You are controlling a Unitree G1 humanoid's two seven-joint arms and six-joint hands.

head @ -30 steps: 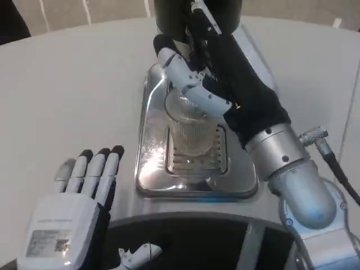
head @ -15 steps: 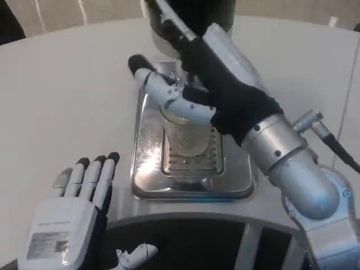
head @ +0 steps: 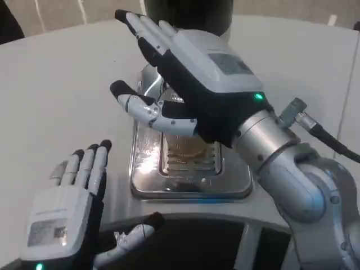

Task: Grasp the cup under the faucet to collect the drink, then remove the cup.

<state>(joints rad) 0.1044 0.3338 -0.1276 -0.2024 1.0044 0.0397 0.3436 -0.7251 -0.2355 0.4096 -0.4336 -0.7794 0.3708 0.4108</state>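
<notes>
Count: 1 cup (head: pixel 187 147), 1 metal drip tray (head: pixel 147 163), 1 dark dispenser body (head: pixel 188 12), 2 hands, 1 white table (head: pixel 67 79).

The cup, clear and ribbed, stood on the slotted grate at the middle of the drip tray, on the near side of the dispenser body. Its upper part was hidden behind the right hand (head: pixel 191 73); only the lower part showed.

The right hand was raised above the cup with its white back turned up toward the camera and the fingers (head: pixel 143 31) stretched out flat, pointing far and left. Its thumb (head: pixel 140 107) reached out to the left, above the cup's rim; contact could not be judged. The fingers were released, grasping nothing.

The left hand (head: pixel 64 211) was held near-left above the table, well apart from the tray, back up, fingers straight and side by side, thumb out to the right, holding nothing.
</notes>
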